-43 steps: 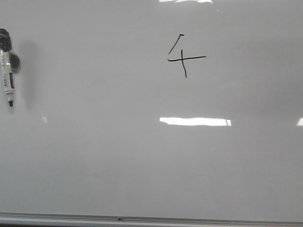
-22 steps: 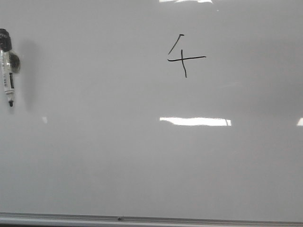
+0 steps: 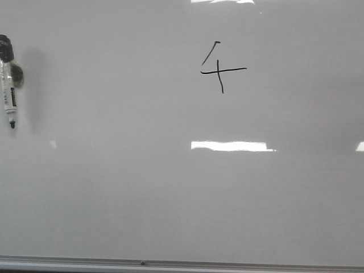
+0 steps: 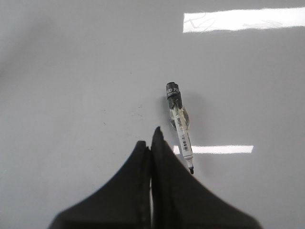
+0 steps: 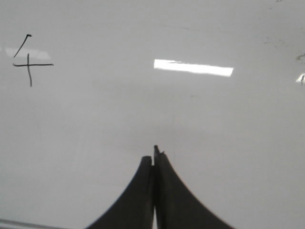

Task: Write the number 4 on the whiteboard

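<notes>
The number 4 is drawn in thin black line on the whiteboard, with a slanted stroke, a long horizontal bar and a short vertical stroke crossing it, the top left open. In the right wrist view the same figure sits well away from the right gripper, far off to one side and ahead of the jaws, with bare glossy board between them. That gripper's jaws are pressed together, the two dark fingers meeting along a thin seam, and nothing is held between them. The left gripper is likewise closed with its jaws flat against each other and empty. Just beside its tips, slightly ahead and to one side, lies a black whiteboard marker; it has a clear barrel with a printed label, a dark end pointing away from the jaws and its small black tip pointing back toward them. Whether the marker touches the finger edge cannot be told, though it appears just clear of it. In the front view the marker rests on the board at the far left edge, well apart from the figure. A silver-grey frame strip runs along the board's lower edge, and bright glare patches reflect off the surface.
</notes>
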